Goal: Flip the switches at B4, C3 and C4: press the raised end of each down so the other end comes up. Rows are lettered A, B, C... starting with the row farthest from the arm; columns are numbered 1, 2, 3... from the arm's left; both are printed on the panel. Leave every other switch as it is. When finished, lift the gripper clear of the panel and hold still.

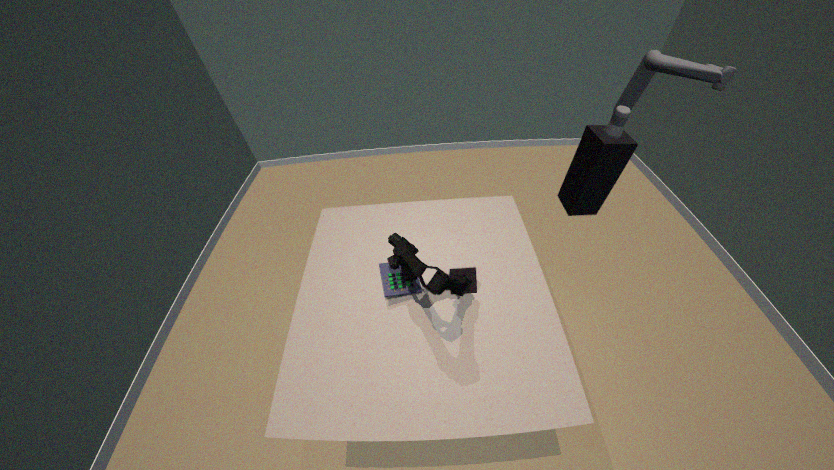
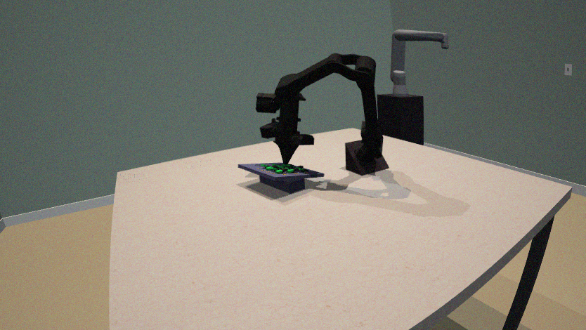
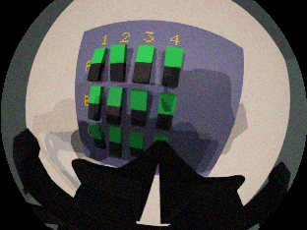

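A purple switch panel [image 1: 385, 289] [image 2: 250, 167] [image 3: 211, 74] lies on the table, raised on a small block. It carries three rows of green-and-black rocker switches in columns numbered 1 to 4. My gripper [image 2: 285, 160] [image 3: 160, 144] is shut and empty, pointing straight down, with its tip just above the panel's near row. In the wrist view the tip sits right at switch C4 [image 3: 161, 137], and partly hides it. Switch B4 [image 3: 167, 109] lies just beyond the tip. I cannot tell whether the tip touches a switch.
The arm's base [image 1: 463, 280] [image 2: 365, 161] stands on the table to the right of the panel. A black box with a grey camera arm [image 1: 595, 169] [image 2: 400, 116] stands behind the table. The table's front edge [image 2: 492, 266] is far from the panel.
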